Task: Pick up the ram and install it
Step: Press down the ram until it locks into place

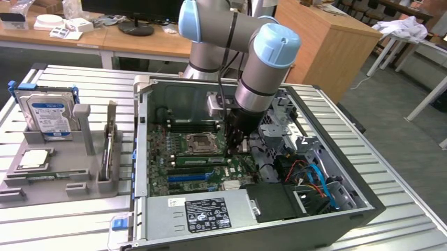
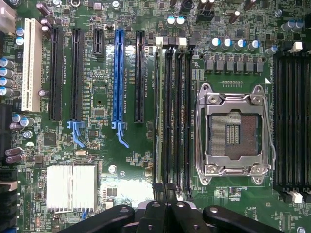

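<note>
The ram shows edge-on as a thin green strip. It stands in the memory slot farthest from the empty processor socket, in a bank of several black slots. My gripper is shut, its black fingers pressed together just over one end of that slot bank. I cannot tell whether they touch the stick. In the exterior view the gripper hangs straight down inside the open computer case, over the motherboard beside the socket.
A blue expansion slot and black slots lie beside the memory bank, with a finned heatsink near them. The case holds a power supply and orange and blue cables. A grey tray outside holds a hard drive.
</note>
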Tool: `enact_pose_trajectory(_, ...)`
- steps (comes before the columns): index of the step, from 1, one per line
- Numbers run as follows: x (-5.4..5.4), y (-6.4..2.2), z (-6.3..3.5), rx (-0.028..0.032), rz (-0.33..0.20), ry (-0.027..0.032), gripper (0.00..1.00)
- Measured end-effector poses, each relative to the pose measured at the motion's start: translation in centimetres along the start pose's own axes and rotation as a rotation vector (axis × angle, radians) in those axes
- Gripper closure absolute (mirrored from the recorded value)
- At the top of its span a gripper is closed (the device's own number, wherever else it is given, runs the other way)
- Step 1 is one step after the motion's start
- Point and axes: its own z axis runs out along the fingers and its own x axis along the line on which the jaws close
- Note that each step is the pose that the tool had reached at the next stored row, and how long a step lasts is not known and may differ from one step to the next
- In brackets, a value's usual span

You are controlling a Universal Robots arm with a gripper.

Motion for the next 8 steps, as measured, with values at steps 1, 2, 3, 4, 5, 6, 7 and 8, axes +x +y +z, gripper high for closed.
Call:
enact_pose_trajectory(1,0.0,0.0,0.01,-0.0001,0.0,0.0003,0.89)
enact_pose_trajectory(2,0.0,0.0,0.01,-0.0002,0.0,0.0003,0.89)
enact_pose_trajectory(3,0.0,0.0,0.01,-0.0002,0.0,0.0003,0.89)
enact_pose_trajectory(4,0.0,0.0,0.01,-0.0002,0.0,0.0003,0.89)
enact_pose_trajectory(5,0.0,0.0,0.02,-0.0001,0.0,0.0001,0.89)
enact_pose_trajectory(6,0.0,0.0,0.02,-0.0001,0.0,0.0001,0.89)
enact_pose_trajectory(7,0.0,0.0,0.02,-0.0001,0.0,0.0,0.89)
enact_pose_trajectory(8,0.0,0.0,0.02,-0.0001,0.0,0.0,0.89)
